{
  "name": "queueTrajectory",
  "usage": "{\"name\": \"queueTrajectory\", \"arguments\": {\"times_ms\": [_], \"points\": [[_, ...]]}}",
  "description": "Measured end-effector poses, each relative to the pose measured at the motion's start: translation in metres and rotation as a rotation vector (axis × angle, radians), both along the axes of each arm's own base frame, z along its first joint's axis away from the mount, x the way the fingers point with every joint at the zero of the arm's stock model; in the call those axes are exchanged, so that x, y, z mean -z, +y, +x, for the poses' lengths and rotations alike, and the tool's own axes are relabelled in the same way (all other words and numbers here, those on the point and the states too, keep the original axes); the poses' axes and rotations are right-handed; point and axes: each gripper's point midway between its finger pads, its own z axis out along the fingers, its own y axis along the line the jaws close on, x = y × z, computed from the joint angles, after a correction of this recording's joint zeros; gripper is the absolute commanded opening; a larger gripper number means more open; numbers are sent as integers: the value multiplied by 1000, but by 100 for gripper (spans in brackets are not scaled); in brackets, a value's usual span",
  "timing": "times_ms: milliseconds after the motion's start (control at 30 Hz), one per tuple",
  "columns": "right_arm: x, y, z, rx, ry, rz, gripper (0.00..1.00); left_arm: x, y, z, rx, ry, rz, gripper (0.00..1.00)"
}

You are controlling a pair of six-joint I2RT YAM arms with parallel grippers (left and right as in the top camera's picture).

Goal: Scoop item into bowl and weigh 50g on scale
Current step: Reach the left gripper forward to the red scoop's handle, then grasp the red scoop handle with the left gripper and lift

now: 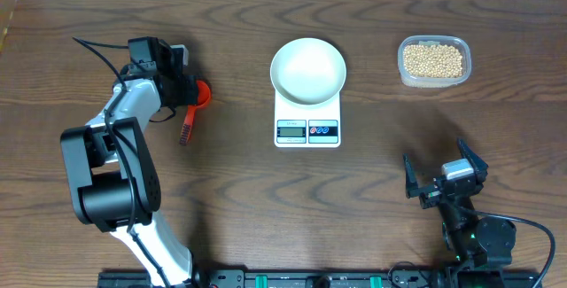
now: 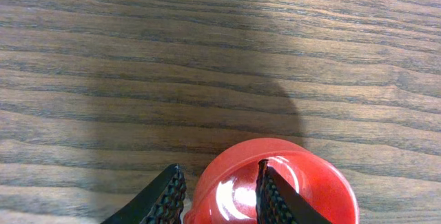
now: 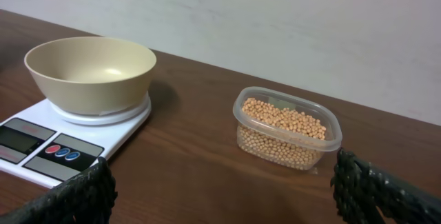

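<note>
The red scoop (image 1: 200, 94) lies on the table at the left, its handle pointing toward the front. My left gripper (image 1: 189, 90) is over its cup. In the left wrist view the left gripper (image 2: 219, 176) straddles the wall of the scoop (image 2: 310, 182): one finger inside the cup, the other just outside, with a gap left between them. The white bowl (image 1: 307, 68) stands empty on the scale (image 1: 307, 131). The beans (image 1: 432, 59) fill a clear tub at the back right. My right gripper (image 1: 440, 167) hangs wide open near the front right, holding nothing.
The right wrist view shows the bowl (image 3: 89, 69) on the scale (image 3: 41, 148) to the left and the tub of beans (image 3: 282, 124) ahead, between the open right gripper's (image 3: 224, 176) fingers. A pale wall runs behind the table's far edge.
</note>
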Motion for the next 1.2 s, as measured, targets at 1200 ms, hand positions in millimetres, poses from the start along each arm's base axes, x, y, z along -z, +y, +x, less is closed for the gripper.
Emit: {"name": "queueTrajectory", "arguments": {"times_ms": [1200], "points": [[0,0,0,0,0,0,99,-144,17,-48,-911,-29,-445,7]]}}
